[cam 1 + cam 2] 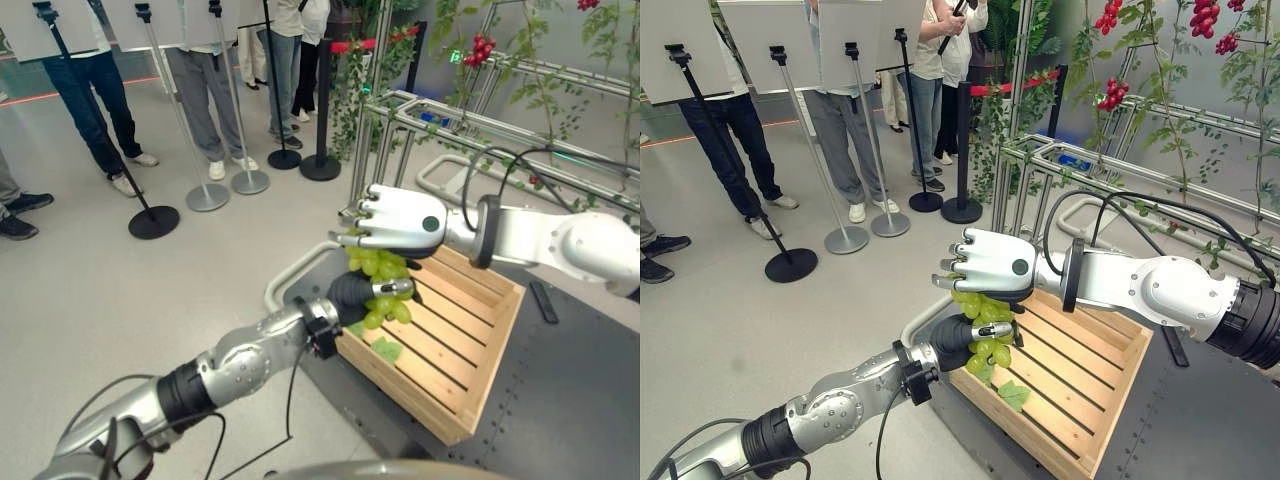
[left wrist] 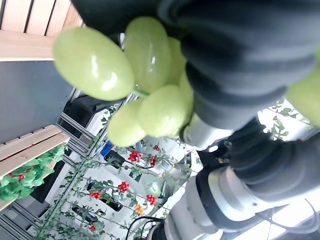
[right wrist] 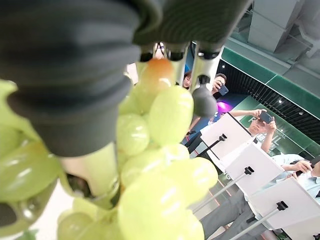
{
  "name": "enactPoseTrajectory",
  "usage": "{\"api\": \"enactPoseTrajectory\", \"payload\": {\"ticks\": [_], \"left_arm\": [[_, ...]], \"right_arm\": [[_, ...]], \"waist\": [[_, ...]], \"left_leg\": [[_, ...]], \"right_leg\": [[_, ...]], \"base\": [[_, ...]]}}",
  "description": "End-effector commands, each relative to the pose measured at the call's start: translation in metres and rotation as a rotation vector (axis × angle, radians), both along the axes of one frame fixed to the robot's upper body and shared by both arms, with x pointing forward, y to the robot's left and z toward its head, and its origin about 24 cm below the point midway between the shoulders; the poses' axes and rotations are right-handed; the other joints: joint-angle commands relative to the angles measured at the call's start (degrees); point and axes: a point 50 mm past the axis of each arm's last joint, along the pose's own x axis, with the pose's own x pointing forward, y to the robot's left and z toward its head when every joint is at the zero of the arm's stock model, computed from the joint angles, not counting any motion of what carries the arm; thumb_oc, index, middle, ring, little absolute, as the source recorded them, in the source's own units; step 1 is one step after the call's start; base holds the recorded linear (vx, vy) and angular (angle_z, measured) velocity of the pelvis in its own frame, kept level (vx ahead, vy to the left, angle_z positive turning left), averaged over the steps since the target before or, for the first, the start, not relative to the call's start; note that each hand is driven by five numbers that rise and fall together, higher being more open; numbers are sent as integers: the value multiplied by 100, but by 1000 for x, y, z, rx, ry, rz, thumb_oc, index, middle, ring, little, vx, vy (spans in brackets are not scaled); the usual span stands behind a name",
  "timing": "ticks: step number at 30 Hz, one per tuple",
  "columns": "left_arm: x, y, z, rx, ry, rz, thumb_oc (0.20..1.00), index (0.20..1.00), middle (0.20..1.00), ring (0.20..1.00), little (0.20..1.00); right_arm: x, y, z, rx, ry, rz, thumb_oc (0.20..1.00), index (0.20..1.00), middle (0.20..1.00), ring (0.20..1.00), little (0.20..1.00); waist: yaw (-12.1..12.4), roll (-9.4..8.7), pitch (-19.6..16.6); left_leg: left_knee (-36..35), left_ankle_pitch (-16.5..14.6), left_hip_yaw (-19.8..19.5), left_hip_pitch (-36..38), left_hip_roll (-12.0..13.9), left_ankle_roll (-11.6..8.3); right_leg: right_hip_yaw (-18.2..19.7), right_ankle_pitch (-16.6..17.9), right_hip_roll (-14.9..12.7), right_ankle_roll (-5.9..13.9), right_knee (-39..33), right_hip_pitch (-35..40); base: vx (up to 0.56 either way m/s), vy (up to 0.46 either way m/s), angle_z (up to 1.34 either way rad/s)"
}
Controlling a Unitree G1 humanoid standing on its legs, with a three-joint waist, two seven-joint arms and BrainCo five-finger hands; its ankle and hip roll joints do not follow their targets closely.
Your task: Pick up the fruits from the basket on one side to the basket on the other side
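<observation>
Both hands on the grapes, above the crate's 9 o'clock corner.

In your left eye view, the right hand (image 1: pixel 400 222) curls its fingers round the top of the grapes (image 1: pixel 380 268), and the left hand (image 1: pixel 352 294) grips them from 8 o'clock, over the crate (image 1: pixel 470 330). Your left wrist view shows grapes (image 2: pixel 125 85) against the dark cover. In your right wrist view, fingers (image 3: pixel 202 97) close round the bunch (image 3: pixel 155 165).

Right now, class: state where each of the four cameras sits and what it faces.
Left eye: on head, looking down at the grapes over the wooden crate; both arms show.
Right eye: beside it, same scene.
Left wrist: looks past the left hand at grapes.
Right wrist: past the right hand at grapes, onlookers.
All share the grapes.
</observation>
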Motion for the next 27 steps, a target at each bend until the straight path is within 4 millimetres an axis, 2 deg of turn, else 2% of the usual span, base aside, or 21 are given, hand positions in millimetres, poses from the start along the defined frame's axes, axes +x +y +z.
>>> {"api": "enactPoseTrajectory", "payload": {"ticks": [1,4,5,6,7,10,11,12,15,16,18,20,21,22,23,24,25,26,27], "left_arm": [[20,16,28,-103,-147,139,200,200,200,200,200],[32,35,36,-74,-234,243,200,200,200,200,200],[32,34,35,-71,-234,241,200,200,200,200,200],[36,44,41,-56,-281,282,200,200,200,200,200],[36,44,40,-53,-281,280,200,200,200,200,200],[38,60,39,-49,-294,357,200,200,200,200,200],[39,70,43,-47,-332,409,200,200,200,200,200],[38,73,41,-50,-324,431,200,200,200,200,200],[41,87,42,-38,-372,539,200,200,200,200,200],[41,90,40,-40,-366,563,200,200,200,200,200],[43,100,42,-25,-415,636,200,200,200,200,200],[43,105,42,-34,-427,687,200,200,200,200,200],[42,110,44,-19,-465,727,200,200,200,200,200],[41,114,43,-12,-473,757,200,200,200,200,200],[40,121,45,6,-506,797,200,200,200,200,200],[36,131,48,16,-555,865,200,200,200,200,200],[36,131,48,16,-556,865,200,200,200,200,200],[35,133,49,18,-575,897,200,200,200,200,200],[34,135,51,18,-596,911,200,200,200,200,200]], "right_arm": [[-2,-5,18,41,-100,-10,1000,1000,1000,1000,1000],[5,-23,6,70,-59,-120,1000,1000,1000,1000,1000],[4,-24,6,72,-59,-121,1000,1000,1000,1000,1000],[5,-31,1,87,-40,-161,1000,1000,1000,1000,1000],[4,-32,0,90,-40,-162,1000,1000,1000,1000,1000],[0,-43,-7,190,10,-212,1000,1000,1000,1000,1000],[-1,-48,-7,313,59,-230,1000,1000,1000,1000,1000],[-7,-53,-9,399,91,-250,1000,1000,1000,1000,1000],[-17,-59,-11,844,296,-213,1000,1000,1000,1000,1000],[-20,-58,-13,938,365,-190,1000,1000,1000,1000,1000],[-21,-60,-18,1171,523,-142,1000,1000,1000,1000,1000],[-20,-56,-24,1283,671,-94,1000,1000,1000,1000,1000],[-18,-59,-31,1451,799,-45,1000,1000,1000,1000,1000],[-17,-59,-35,1535,882,2,1000,1000,1000,1000,1000],[-14,-55,-44,1641,1040,70,1000,1000,1000,1000,1000],[-14,-56,-59,1834,1217,167,1000,1000,1000,1000,1000],[-14,-56,-59,1834,1218,168,1000,1000,1000,1000,1000],[-12,-54,-67,1905,1289,196,1000,1000,1000,1000,1000],[-13,-54,-71,1911,1319,200,1000,1000,1000,1000,1000]], "waist": [[-14,-224,16],[40,-252,24],[45,-268,23],[88,-275,22],[93,-293,19],[150,-314,32],[161,-290,59],[213,-339,64],[314,-321,123],[339,-320,123],[357,-297,108],[377,-270,117],[376,-229,132],[376,-212,134],[382,-176,176],[381,-100,281],[382,-103,264],[345,-64,321],[304,-63,341]], "left_leg": [[171,-445,-119,101,-1,84],[139,-430,-181,79,-33,89],[137,-428,-186,79,-34,89],[116,-421,-223,69,-57,97],[115,-420,-229,68,-59,97],[98,-413,-316,22,-124,123],[103,-440,-361,22,-150,137],[110,-427,-409,-25,-193,168],[121,-477,-535,-53,-286,244],[119,-495,-553,-46,-310,267],[134,-519,-606,-75,-379,336],[122,-555,-615,-37,-411,379],[117,-579,-627,-10,-436,433],[114,-580,-609,-15,-454,473],[113,-604,-599,23,-473,532],[128,-606,-638,67,-502,635],[133,-595,-634,38,-505,639],[115,-572,-712,79,-517,668],[89,-567,-780,101,-524,665]], "right_leg": [[7,-107,-172,401,290,-65],[-51,-92,-200,409,285,-53],[-56,-92,-200,410,284,-51],[-96,-85,-221,415,286,-44],[-102,-85,-222,417,285,-42],[-191,-74,-276,431,309,-38],[-235,-84,-308,443,344,-26],[-282,-70,-355,448,378,-47],[-417,-77,-472,477,470,-28],[-439,-78,-498,484,489,-26],[-443,-75,-572,508,559,-65],[-391,-113,-619,521,699,-106],[-351,-151,-673,530,901,-191],[-289,-144,-723,533,1060,-296],[-166,-187,-784,540,1399,-461],[81,-215,-848,564,2242,-698],[85,-203,-851,562,2242,-725],[307,-265,-707,554,2665,-868],[520,-334,-529,538,2772,-981]], "base": [[0,0,0],[0,0,0],[-15,-19,3],[0,0,0],[-3,-2,8],[1,33,12],[-16,74,21],[-14,89,30],[-9,120,26],[2,133,7],[2,156,14],[-2,167,14],[-20,174,7],[-44,197,3],[-61,237,-3],[-52,191,-8],[-26,167,-6],[-7,50,5],[-6,33,32]]}}
